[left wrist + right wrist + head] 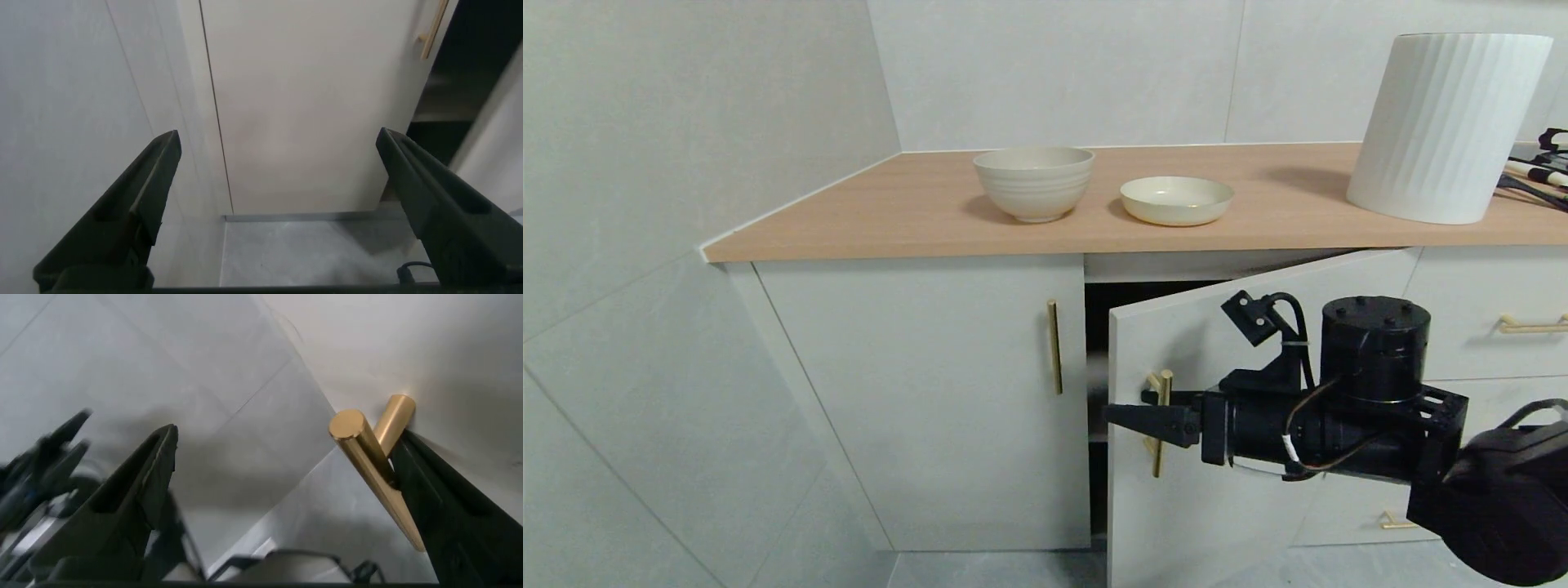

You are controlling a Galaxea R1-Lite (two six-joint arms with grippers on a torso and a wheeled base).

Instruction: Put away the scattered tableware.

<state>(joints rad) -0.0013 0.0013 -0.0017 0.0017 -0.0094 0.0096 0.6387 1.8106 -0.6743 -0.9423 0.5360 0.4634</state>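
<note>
Cupboard-opening step, I'd say: right claw [1131,408] sits at the brass handle [1156,457] of the right door [1176,523], fingers spread, not clamped, handle just inside one finger. Door is ajar. Bowl [1034,181] and shallow dish [1176,199] sit side by side on the countertop [866,220], apart, untouched. Left claw [278,143] is wide open and holds nothing, low by the shut left door [915,392]. Next move likely needs the door pulled wider, then a claw up to the bowl or dish. Cupboard inside is dark, only a faint shelf edge. Can't tell if the finger really touches the handle. Ribbed white container [1450,122] and utensils [1539,171] cut off at the edge.
</note>
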